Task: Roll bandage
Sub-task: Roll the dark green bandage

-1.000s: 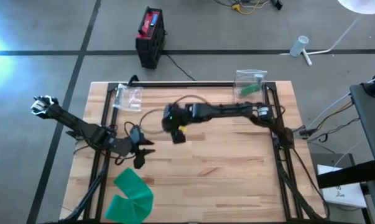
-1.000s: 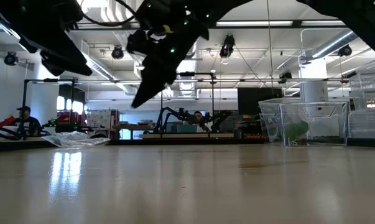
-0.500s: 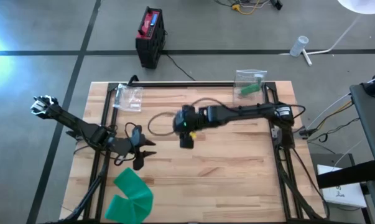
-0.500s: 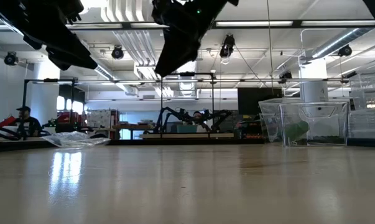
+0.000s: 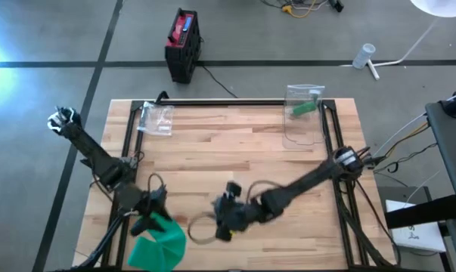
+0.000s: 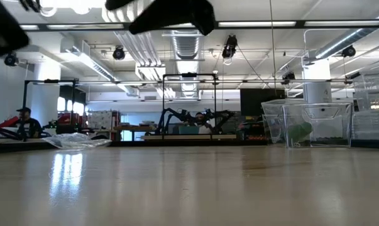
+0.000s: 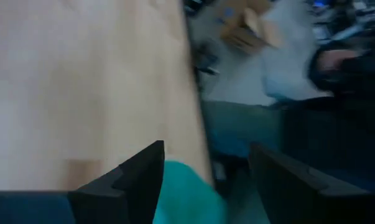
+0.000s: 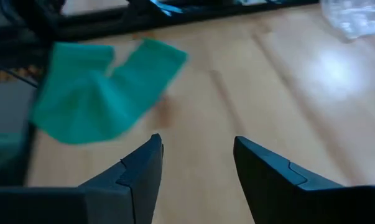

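Note:
A green bandage lies unrolled and bent into a V at the table's near left corner; its near end reaches the table's edge. My left gripper hangs open over the bandage's far edge, and green cloth shows between its fingers; they do not touch it. My right gripper is open above the near middle of the table and points toward the bandage, well short of it, with nothing between its fingers.
A crumpled clear plastic bag lies at the far left. A clear container with a green item stands at the far right. Black frame rails run along both sides. A person shows beyond the table's edge.
My right gripper has swung from the far middle of the table to the near middle, toward the bandage, and has rolled. My left gripper has moved toward the near edge, from beside the bandage's far end to over it. The bandage has stayed where it was.

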Motion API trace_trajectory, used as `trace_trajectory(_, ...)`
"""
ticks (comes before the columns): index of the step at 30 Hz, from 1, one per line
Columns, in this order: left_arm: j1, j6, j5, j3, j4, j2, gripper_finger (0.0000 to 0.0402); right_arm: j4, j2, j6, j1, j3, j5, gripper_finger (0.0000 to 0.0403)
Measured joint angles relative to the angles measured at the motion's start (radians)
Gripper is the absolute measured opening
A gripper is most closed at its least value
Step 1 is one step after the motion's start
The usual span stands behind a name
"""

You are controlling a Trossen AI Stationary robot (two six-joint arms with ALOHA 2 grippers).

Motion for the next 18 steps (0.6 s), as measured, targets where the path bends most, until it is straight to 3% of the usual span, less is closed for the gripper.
trace_trajectory(8,-0.245,-0.228,-0.019,0.001,0.038,0.064,0.0224,0.239,0.147,0.108,0.124,0.068,0.053,0.0190)
trace_trajectory(18,-0.337,-0.439,0.102,0.000,-0.028,0.218,0.0219,0.156,0.441,0.133,0.173,0.506,0.068,0.0190)
